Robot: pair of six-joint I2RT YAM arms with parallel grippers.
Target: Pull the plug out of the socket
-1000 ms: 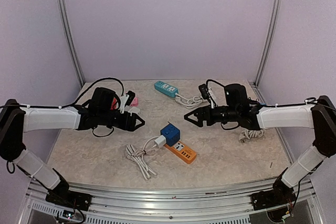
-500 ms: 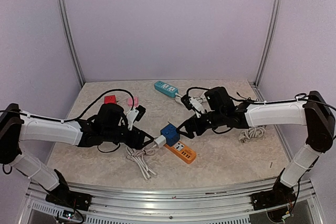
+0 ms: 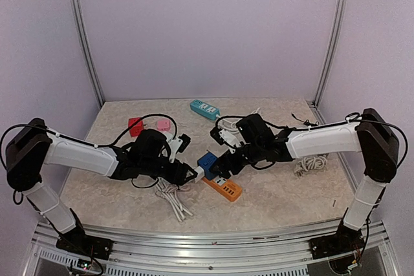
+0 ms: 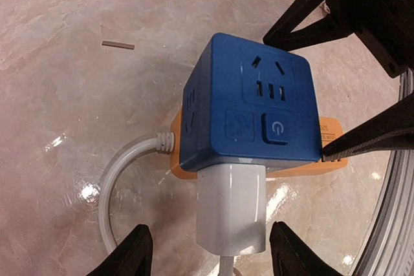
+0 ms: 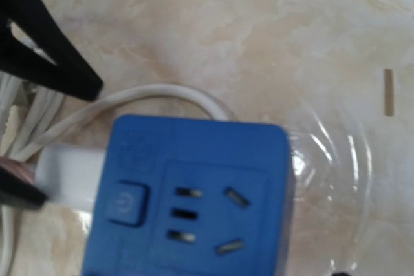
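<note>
On the glossy, marbled desk (image 3: 291, 192), at the middle of the top view, a flat orange power strip (image 3: 223, 187) carries the hard blue plastic cube socket (image 3: 208, 161). The right claw (image 4: 294, 95) stands wide astride this cube and should, I judge, clamp its smooth flat sides to anchor it. The rounded white plug (image 4: 231, 208), seated in the cube's side at lower centre of the left wrist view, lies between the spread, unclosed left claw (image 4: 208, 240), which ought to grip the slick body rather than the pliant cord (image 4: 113, 185) and pull straight out.
</note>
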